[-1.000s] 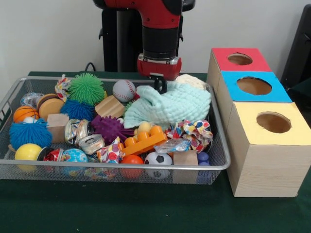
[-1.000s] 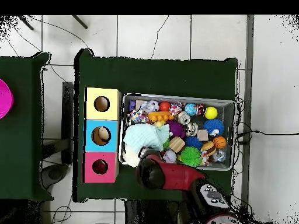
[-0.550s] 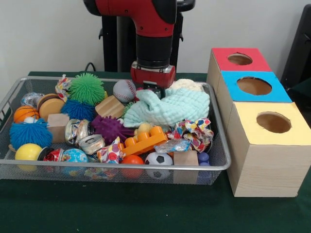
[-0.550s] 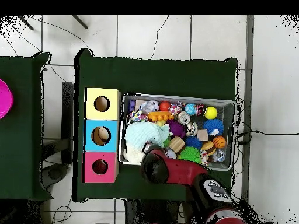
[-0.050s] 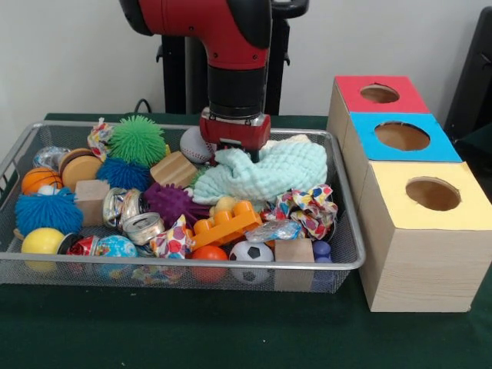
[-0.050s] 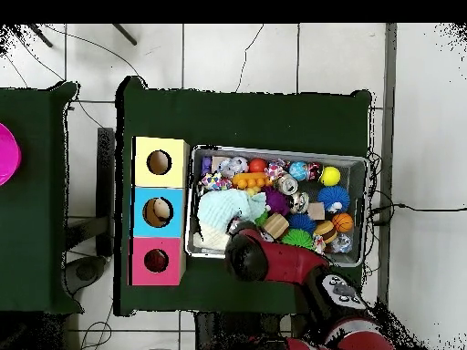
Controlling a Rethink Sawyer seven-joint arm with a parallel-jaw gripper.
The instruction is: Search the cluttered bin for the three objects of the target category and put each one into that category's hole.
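Note:
A wire bin [image 5: 192, 265] holds several toys. My gripper [image 5: 235, 151] hangs over its back middle, its tips buried in the top left fold of a mint green cloth [image 5: 269, 173], shut on it. The cloth lies bunched across the bin's back right part and appears in the overhead view as the mint cloth [image 6: 222, 210], beside my red arm [image 6: 274, 260], which covers the gripper there. Right of the bin stand three wooden boxes with round holes: red [image 5: 377, 92], blue [image 5: 401, 136] and yellow [image 5: 432, 194].
Around the cloth lie a baseball [image 5: 188, 142], a green spiky ball [image 5: 136, 140], a wooden block [image 5: 174, 169], a purple spiky ball [image 5: 171, 201], an orange toy brick [image 5: 227, 223], a patterned rag [image 5: 307, 209] and a small soccer ball [image 5: 250, 252].
My gripper has moved left along the bin's back and dropped a little. The mint cloth's near fold has shifted left with it.

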